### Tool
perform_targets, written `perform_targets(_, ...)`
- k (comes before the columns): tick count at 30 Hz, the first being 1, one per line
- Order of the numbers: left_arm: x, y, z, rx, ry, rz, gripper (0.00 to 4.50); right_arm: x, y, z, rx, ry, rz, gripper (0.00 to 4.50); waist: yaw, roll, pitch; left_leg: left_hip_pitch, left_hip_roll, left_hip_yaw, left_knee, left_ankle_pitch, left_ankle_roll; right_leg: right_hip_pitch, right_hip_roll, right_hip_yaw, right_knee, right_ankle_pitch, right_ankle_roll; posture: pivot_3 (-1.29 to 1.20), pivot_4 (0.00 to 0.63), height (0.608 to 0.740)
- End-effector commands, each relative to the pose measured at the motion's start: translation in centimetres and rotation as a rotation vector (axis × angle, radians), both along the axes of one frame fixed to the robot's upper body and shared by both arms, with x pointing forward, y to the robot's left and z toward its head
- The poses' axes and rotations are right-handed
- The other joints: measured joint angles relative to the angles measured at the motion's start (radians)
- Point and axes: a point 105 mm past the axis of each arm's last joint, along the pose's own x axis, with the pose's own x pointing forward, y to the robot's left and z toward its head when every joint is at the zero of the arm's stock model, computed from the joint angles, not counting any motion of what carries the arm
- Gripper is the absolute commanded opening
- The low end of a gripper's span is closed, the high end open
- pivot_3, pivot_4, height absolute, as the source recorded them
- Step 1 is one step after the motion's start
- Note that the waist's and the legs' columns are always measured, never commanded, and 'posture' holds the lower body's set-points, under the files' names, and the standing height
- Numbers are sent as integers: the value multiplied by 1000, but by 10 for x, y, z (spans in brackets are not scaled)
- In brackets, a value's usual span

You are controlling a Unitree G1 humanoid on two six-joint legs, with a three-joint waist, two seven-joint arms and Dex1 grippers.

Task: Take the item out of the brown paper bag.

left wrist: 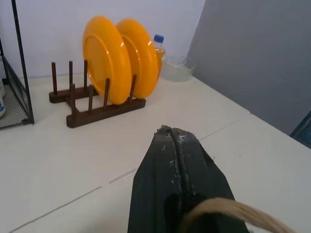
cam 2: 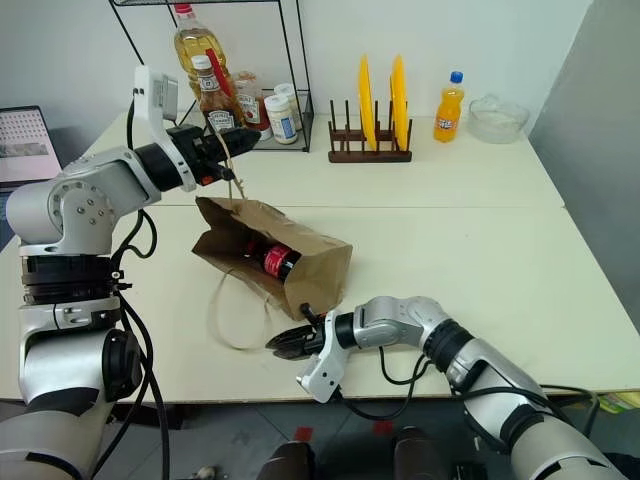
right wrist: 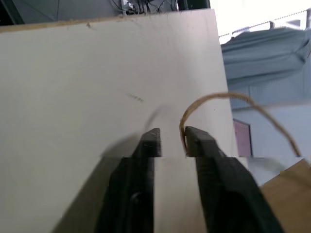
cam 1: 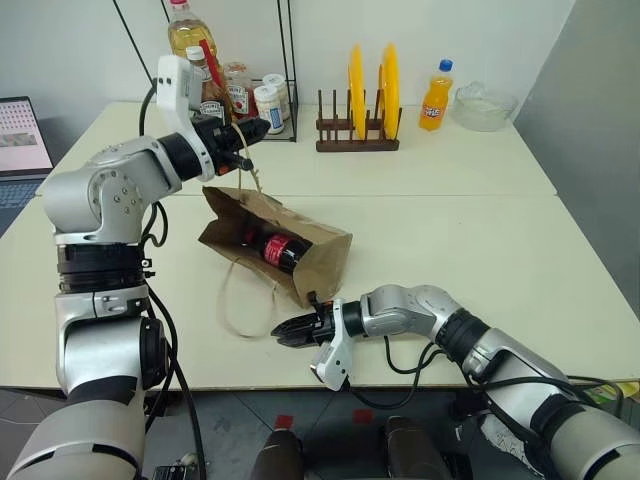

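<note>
Brown kraft paper, creased, makes up the brown paper bag (cam 1: 285, 243), which lies tipped over on the pale bench (cam 1: 480, 240), its open mouth facing the robot and its upper edge lifted. The left hand (cam 1: 252, 133) is raised above and behind the bag, its two black fingers pressed tight together on one cord handle (cam 1: 256, 175), which runs taut from the fingers down to the bag's rim; in the left wrist view the tan cord loops across the base of the closed fingers. Inside the mouth of the bag, below and toward the robot from that hand, lies the item (cam 1: 272, 247), a small dark bottle with red on it, on its side and partly covered by the paper. The right hand (cam 1: 283, 331) sits low over the bench's near edge, just in front of the bag's near corner, pointing across toward the robot's left. Its fingers stand a little apart, and the right wrist view shows the second cord handle (right wrist: 214, 104) arching away from the tip of one finger, touching it but not pinched between the two. That loose loop arches up off the bench beyond this hand's tips. Well beyond the left hand stand a wooden rack with yellow plates (cam 1: 370, 90), an orange drink bottle (cam 1: 436, 96), a glass bowl (cam 1: 484, 106) and a wire shelf of condiments (cam 1: 232, 90).
</note>
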Motion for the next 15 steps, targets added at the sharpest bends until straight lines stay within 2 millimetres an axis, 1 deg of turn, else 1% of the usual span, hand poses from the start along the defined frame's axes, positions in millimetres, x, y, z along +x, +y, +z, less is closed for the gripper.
perform_targets(1, -8, -5, 13, 24, -67, -27, 0, 0, -29, -26, -143, 88, -70, 2398, 1, 0, 0, 0, 0, 0, 0, 0, 0, 0, 0, 0, -1, 0, 0, 0, 150, 740)
perform_targets(4, -11, -6, 10, 39, -68, -31, 0, 4, -42, -3, -71, 143, -148, 3442, 2, 0, 0, -1, 0, 0, -2, 0, 0, 1, 0, -1, -5, 1, 1, 0, 150, 740)
perform_targets(7, -12, -6, 9, 41, -67, -32, 0, 0, -56, 14, -39, 222, -195, 4445, 3, 0, 1, -3, 0, 0, -2, 0, 0, 0, 0, 0, -8, 2, 3, 0, 150, 740)
perform_targets(10, -12, -5, 8, 44, -66, -35, 0, -8, -73, 30, -8, 311, -233, 4483, 7, 0, 1, -5, 0, 0, -2, 0, 0, -1, 0, -1, -8, 2, 3, 0, 150, 740)
perform_targets(11, -13, -5, 8, 44, -65, -35, 0, -9, -82, 36, 6, 348, -262, 4483, 7, 0, 1, -6, 0, 0, -2, 0, 0, -1, 0, -1, -9, 2, 3, 0, 150, 740)
perform_targets(14, -13, -6, 8, 42, -67, -38, 0, -7, -104, 52, 35, 425, -348, 4483, 10, 1, 2, -9, 0, 0, -1, 0, 0, -5, 0, -1, -8, 2, 3, 0, 150, 740)
perform_targets(15, -13, -6, 9, 42, -69, -41, 0, -5, -108, 58, 53, 442, -373, 4483, 9, 1, 3, -10, 0, 0, -1, 0, 0, -5, 0, -1, -8, 2, 3, 0, 150, 740)
